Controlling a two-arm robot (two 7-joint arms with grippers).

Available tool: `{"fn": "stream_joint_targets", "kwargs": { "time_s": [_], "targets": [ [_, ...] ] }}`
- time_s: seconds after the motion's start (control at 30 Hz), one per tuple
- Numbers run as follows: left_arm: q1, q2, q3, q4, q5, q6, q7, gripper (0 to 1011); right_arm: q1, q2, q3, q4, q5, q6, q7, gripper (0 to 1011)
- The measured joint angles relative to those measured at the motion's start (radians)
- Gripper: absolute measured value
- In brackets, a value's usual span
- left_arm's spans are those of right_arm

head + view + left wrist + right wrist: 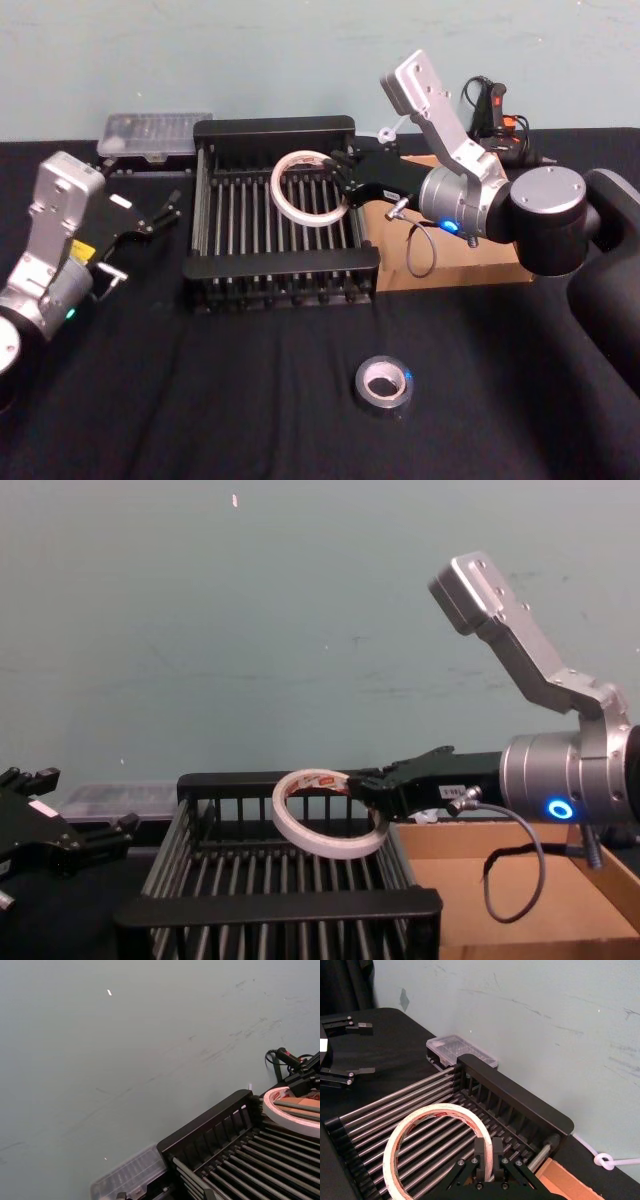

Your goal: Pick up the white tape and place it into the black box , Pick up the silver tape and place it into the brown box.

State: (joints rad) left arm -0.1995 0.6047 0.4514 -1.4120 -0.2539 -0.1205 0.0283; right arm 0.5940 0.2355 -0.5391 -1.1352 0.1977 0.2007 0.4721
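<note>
The black box (280, 225) sits mid-bench, the brown box (455, 270) touching its right side. The right hand (345, 180) reaches in from the right, clamped on the rim of the white tape (308, 187), which hangs tilted above the crate's ribbed floor, off the hand's left. The left hand (165, 210) waits open, left of the crate. The silver tape (384, 384) lies flat nearer the robot.

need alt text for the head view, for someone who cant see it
The right gripper holds the white tape by its rim, above the black box. The silver tape lies on the black table nearer the robot, the brown box sits right of the crate, and the left gripper waits open at left.
</note>
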Motion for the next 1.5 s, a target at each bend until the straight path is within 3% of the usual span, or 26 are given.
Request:
{"fn": "stream_joint_targets", "kwargs": {
  "time_s": [0.1,0.2,0.37,0.47,0.57,1.0,1.13,1.5],
  "targets": [
    [0.0,0.0,0.0,0.0,0.0,0.0,0.0,1001,-0.001,0.001,0.0,-0.001,0.0,0.001,0.0,107],
    [0.0,0.0,0.0,0.0,0.0,0.0,0.0,1001,-0.001,0.001,0.001,-0.002,0.001,0.002,0.0,179],
    [0.0,0.0,0.0,0.0,0.0,0.0,0.0,1001,-0.001,0.002,0.001,-0.003,0.002,0.003,-0.001,358],
    [0.0,0.0,0.0,0.0,0.0,0.0,0.0,1001,-0.002,0.002,0.001,-0.003,0.002,0.003,-0.001,416],
    [0.0,0.0,0.0,0.0,0.0,0.0,0.0,1001,-0.002,0.002,0.001,-0.004,0.002,0.003,-0.001,561],
    [0.0,0.0,0.0,0.0,0.0,0.0,0.0,1001,-0.003,0.003,0.001,-0.005,0.003,0.004,-0.001,934],
    [0.0,0.0,0.0,0.0,0.0,0.0,0.0,1001,-0.003,0.003,0.001,-0.005,0.003,0.004,-0.001,1002],
    [0.0,0.0,0.0,0.0,0.0,0.0,0.0,1002,-0.024,0.013,0.02,-0.039,0.004,0.002,-0.013,1000]
  ]
}}
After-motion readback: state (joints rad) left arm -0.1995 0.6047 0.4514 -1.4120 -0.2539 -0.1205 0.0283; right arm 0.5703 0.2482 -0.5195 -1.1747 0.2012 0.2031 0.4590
